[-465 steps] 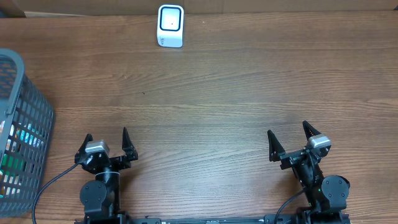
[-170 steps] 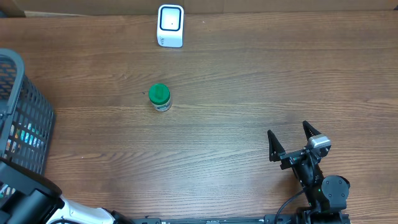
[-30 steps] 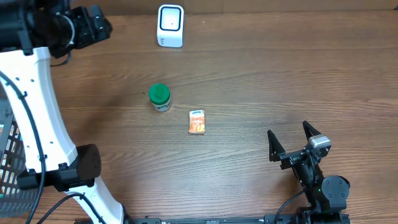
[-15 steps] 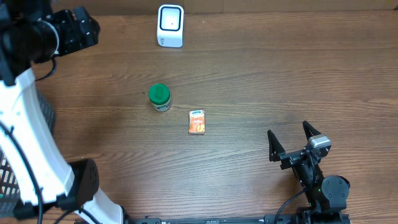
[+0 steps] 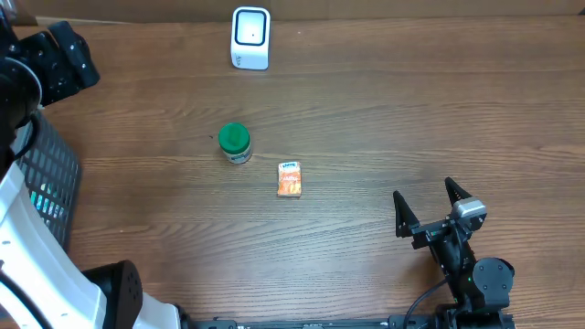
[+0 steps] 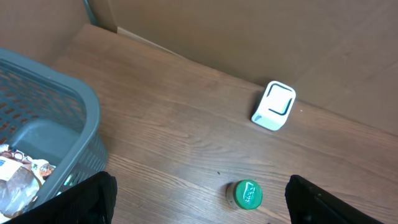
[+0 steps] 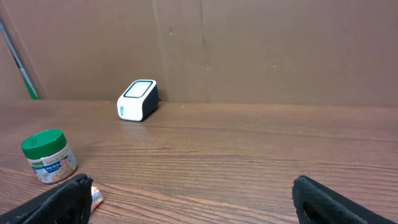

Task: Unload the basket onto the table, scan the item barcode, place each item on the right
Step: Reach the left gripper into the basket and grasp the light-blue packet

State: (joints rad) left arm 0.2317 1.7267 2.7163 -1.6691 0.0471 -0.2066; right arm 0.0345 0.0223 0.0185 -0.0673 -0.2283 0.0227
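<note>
L gripper (image 6: 199, 184) high over far-left end of table (image 5: 384, 110), jaws wide, nothing btwn them; its wrist cam looked down past both finger tips. R gripper (image 5: 423, 194) low at near-right edge, jaws at full spread, empty, pointed twd far side. Neither touched any item.

Jar (image 5: 234, 143), green lid, stood upright on bare wood, left of centre. Box (image 5: 290, 178), small, orange, lay flat just right of jar and nearer robot; close but not touching. Scanner (image 5: 250, 37), white w/ dark window, stood at far edge by cardboard wall (image 7: 249, 43), roughly in line w/ jar, well apart from both items. Barcodes too small to make out on either.

Basket (image 5: 55, 178), grey-blue mesh, sat at left edge, partly under L arm in overhead view. L wrist cam showed wrapped goods (image 6: 18, 180) inside, by a corner; kind unclear.

R wrist cam: jar label faced that cam; box mostly hidden behind one finger.
</note>
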